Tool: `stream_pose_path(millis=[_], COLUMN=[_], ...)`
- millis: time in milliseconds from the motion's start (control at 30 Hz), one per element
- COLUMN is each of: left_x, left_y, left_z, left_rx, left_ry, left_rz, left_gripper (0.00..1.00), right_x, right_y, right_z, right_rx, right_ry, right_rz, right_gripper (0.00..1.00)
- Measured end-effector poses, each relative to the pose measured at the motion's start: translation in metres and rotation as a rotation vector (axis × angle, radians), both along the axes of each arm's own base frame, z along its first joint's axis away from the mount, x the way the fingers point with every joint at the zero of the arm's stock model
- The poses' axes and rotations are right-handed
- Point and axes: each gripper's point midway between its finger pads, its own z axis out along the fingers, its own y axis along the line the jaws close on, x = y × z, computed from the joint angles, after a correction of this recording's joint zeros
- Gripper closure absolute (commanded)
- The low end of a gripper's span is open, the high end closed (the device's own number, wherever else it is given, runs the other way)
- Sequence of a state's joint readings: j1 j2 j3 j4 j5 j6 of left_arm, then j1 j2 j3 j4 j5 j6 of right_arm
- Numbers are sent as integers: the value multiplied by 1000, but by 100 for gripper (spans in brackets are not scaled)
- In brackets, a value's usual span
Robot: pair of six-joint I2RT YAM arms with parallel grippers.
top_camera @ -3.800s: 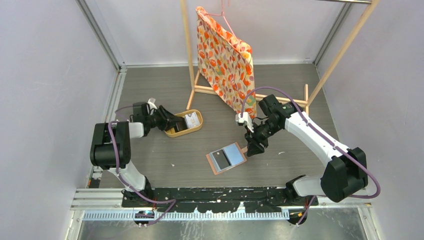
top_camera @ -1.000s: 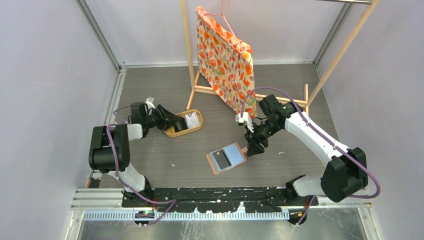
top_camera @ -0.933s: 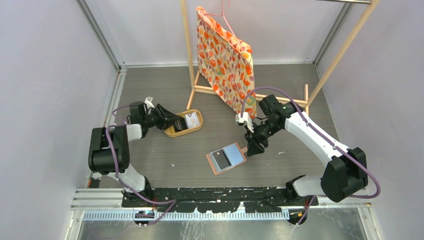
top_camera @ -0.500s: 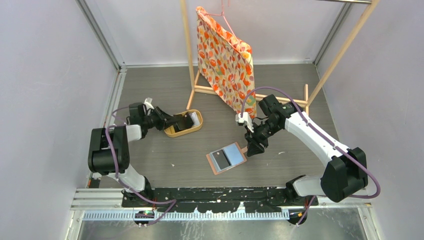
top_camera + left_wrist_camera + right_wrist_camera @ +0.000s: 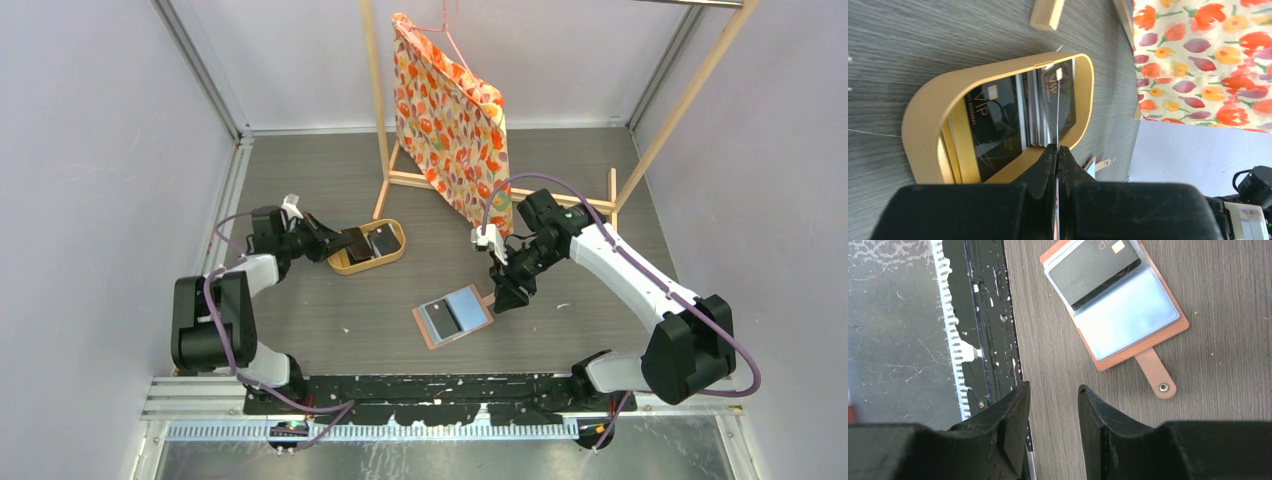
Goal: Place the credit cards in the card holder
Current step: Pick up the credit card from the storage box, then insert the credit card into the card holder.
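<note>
My left gripper (image 5: 342,243) (image 5: 1058,148) is shut on one credit card (image 5: 1057,107), seen edge-on as a thin line and held over the near end of the oval yellow-rimmed tray (image 5: 347,266) (image 5: 923,112). More credit cards lie in the tray: a black VIP card (image 5: 990,117) and a stack (image 5: 1035,110) beside it. The salmon-brown card holder (image 5: 453,316) (image 5: 1120,300) lies open on the table. One black card (image 5: 1098,267) sits in its left pocket, and its snap tab (image 5: 1155,375) points right. My right gripper (image 5: 505,292) (image 5: 1053,388) is open and empty, just right of the holder.
A floral bag (image 5: 450,110) hangs from a wooden rack whose base (image 5: 500,190) stands behind the tray and holder. Grey walls close in both sides. A black rail (image 5: 983,315) runs along the table's near edge.
My left gripper reached into the tray, shut on a card and rose a little with it. The white card face no longer shows in the tray. The right arm has not moved.
</note>
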State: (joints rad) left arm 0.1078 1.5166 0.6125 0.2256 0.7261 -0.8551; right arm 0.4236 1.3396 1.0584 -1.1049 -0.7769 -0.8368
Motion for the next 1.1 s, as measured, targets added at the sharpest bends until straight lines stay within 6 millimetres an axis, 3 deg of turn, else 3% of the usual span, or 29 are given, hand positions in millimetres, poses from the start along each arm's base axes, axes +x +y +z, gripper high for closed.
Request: stream_pose_path(millis=[167, 300, 433, 533, 667, 800, 867, 1100], left_x=[-5, -15, -34, -65, -124, -176, -190, -213], left_y=[-2, -18, -62, -106, -158, -189, -197, -222], left_z=[25, 47, 74, 98, 119, 112, 104, 92], left_rx=[7, -24, -34, -38, -48, -48, -37, 24], left_ry=[-95, -199, -319, -446, -632, -760, -781, -886], left_rz=[-20, -86, -240, -402, -600, -724, -754, -795], left_gripper=[100, 99, 99, 99, 99, 99, 99, 99], right_x=[0, -3, -6, -11, -16, -19, -20, -19], right_y=[0, 3, 6, 11, 19, 26, 27, 30], right_z=[0, 2, 6, 11, 22, 34, 40, 59], right_rx=[3, 18, 47, 84, 145, 197, 219, 298], right_ry=[1, 12, 31, 55, 95, 125, 139, 172], right_rz=[1, 5, 11, 17, 18, 10, -4, -55], right_gripper=[55, 54, 54, 53, 50, 39, 35, 30])
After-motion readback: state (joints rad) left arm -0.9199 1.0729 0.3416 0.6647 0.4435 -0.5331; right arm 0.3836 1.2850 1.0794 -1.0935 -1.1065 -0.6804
